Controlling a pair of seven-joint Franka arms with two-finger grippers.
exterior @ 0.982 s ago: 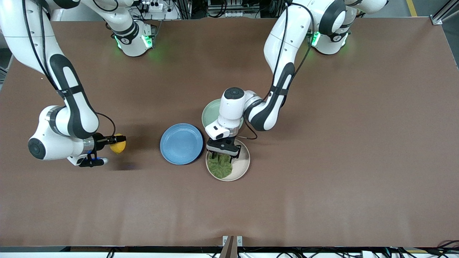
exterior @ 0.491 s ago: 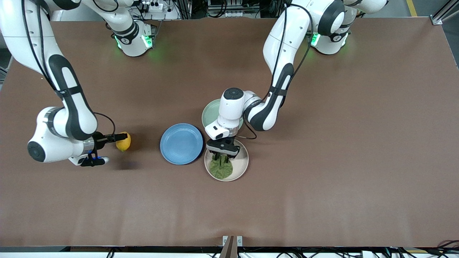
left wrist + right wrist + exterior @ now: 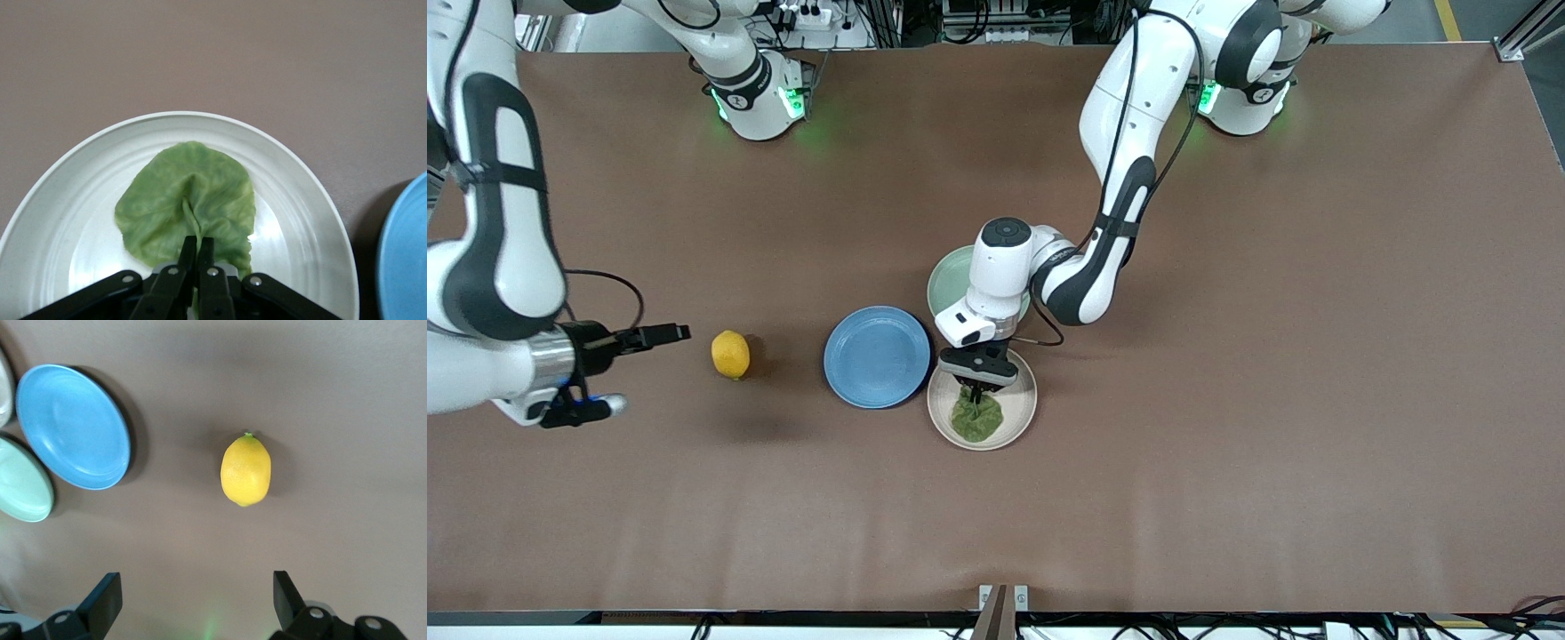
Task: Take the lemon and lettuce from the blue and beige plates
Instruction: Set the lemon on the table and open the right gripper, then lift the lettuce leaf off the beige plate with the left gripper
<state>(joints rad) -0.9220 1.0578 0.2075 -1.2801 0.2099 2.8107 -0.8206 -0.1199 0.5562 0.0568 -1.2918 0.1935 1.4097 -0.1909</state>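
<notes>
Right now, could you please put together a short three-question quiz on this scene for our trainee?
1. True or false: the lemon rests on the blue plate.
2. What is the left claw pinching? A) lettuce B) lemon C) a plate rim
3. Fill in: the lettuce lies on the ____ plate.

Key
1. False: it lies on the bare table, toward the right arm's end, with the open right claw near it.
2. A: its fingers are shut on the leaf over the beige plate.
3. Beige.
</notes>
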